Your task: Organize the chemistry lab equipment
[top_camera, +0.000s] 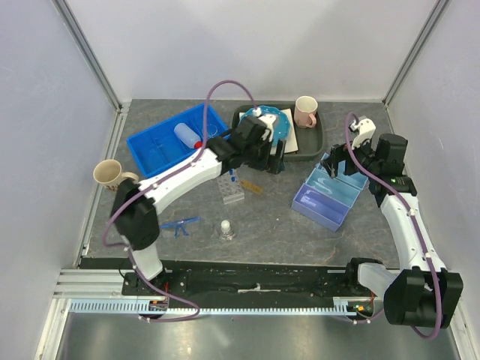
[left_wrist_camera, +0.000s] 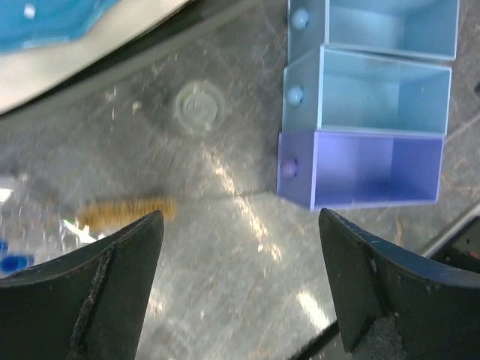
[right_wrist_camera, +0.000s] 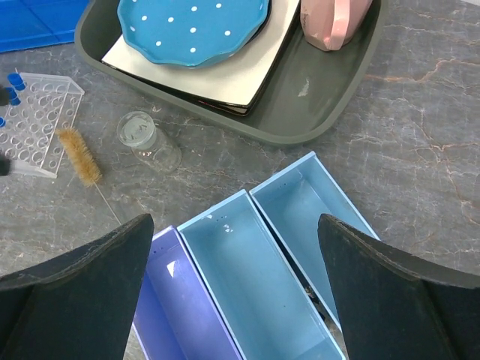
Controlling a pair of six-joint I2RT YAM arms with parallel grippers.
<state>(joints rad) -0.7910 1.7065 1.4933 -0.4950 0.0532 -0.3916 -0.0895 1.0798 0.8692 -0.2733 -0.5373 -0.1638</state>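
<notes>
My left gripper (top_camera: 274, 162) (left_wrist_camera: 240, 217) is open and empty, above bare table between the dark tray and the drawer boxes. A small clear beaker (left_wrist_camera: 199, 106) (right_wrist_camera: 146, 139) lies beyond it, near the tray. The white test-tube rack (top_camera: 232, 189) (right_wrist_camera: 37, 120) with blue-capped tubes stands mid-table. A white squeeze bottle (top_camera: 186, 135) with a red nozzle lies in the blue bin (top_camera: 154, 146). A blue clamp-like tool and a small glass flask (top_camera: 226, 229) sit near the front. My right gripper (top_camera: 339, 166) (right_wrist_camera: 235, 221) is open and empty over the drawer boxes (right_wrist_camera: 247, 285).
A dark tray (top_camera: 311, 142) at the back holds a blue dotted plate (top_camera: 268, 121) and a pink mug (top_camera: 305, 111). A beige mug (top_camera: 109, 174) stands at the left. A small brush (top_camera: 251, 186) (left_wrist_camera: 127, 210) lies beside the rack. The three open drawer boxes (top_camera: 330, 195) are blue and purple.
</notes>
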